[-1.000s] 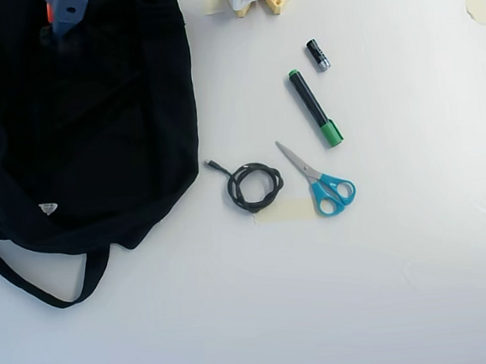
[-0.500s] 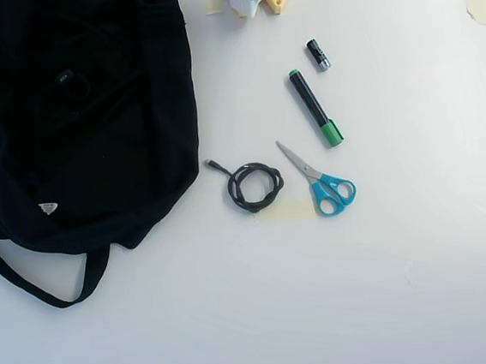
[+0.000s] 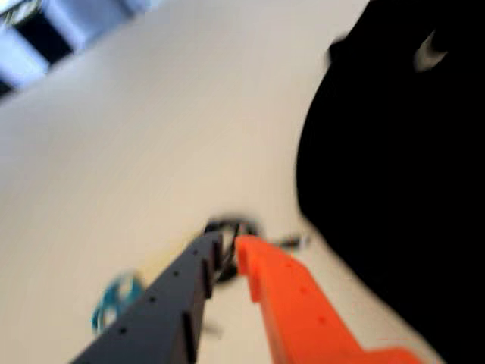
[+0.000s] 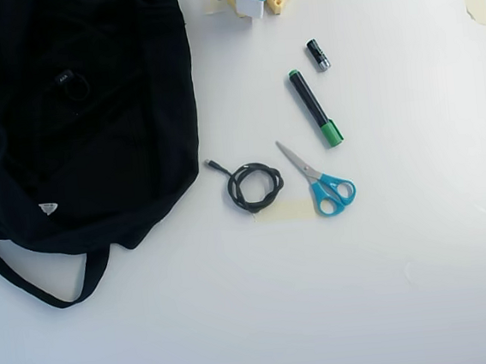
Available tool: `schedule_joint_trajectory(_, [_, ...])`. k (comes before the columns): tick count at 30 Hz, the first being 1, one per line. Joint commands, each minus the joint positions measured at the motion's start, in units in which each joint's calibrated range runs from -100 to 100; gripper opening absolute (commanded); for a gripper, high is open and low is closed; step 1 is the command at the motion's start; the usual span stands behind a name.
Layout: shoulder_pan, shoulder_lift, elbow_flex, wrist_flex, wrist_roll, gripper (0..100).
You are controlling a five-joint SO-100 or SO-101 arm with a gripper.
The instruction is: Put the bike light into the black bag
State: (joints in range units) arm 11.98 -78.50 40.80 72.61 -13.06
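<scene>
Tiny black blocky bike light with its round rubber strap loop [image 4: 68, 81] lies on the large soft black fabric bag [image 4: 129, 158], upper left of the overhead view; whether it's inside the opening or just on top of the fabric, we can't tell from here.

Black-and-orange two-finger gripper [image 3: 229, 244] in the blurred wrist view: jaws a narrow slit apart, nothing between them; in the overhead view only a bit of the arm shows at the top edge, clear of the bag.

We judge the drop done, so the step in hand is the retreat; to do it well, we lift clear before swinging, and keep off the bag's rim so the fabric doesn't shift and tip the light out.

Coiled black cable [image 4: 255, 187], blue-handled scissors [image 4: 322, 182], green-capped black marker [image 4: 314, 107] and small black-and-silver battery [image 4: 318, 55] sit centre to upper right, apart from the bag; we leave them be.
</scene>
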Motion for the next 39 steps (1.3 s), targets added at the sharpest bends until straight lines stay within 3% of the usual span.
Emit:
schedule_joint_trajectory(1, [-2.18, -6.07, 9.24, 0.52, 0.43, 2])
schedule_joint_trajectory(4, [-2.7, -14.37, 20.74, 1.38, 1.58, 2])
schedule_joint_trajectory(9, [-5.1, -21.09, 30.9, 1.38, 14.53, 2])
schedule_joint_trajectory(11, [-4.8, -21.0, 32.6, 1.38, 16.47, 2])
schedule_joint_trajectory(22, [-5.39, -21.17, 58.75, 0.35, 15.84, 2])
schedule_joint_trajectory(39, [-5.39, -20.92, 58.48, 0.0, 15.95, 2])
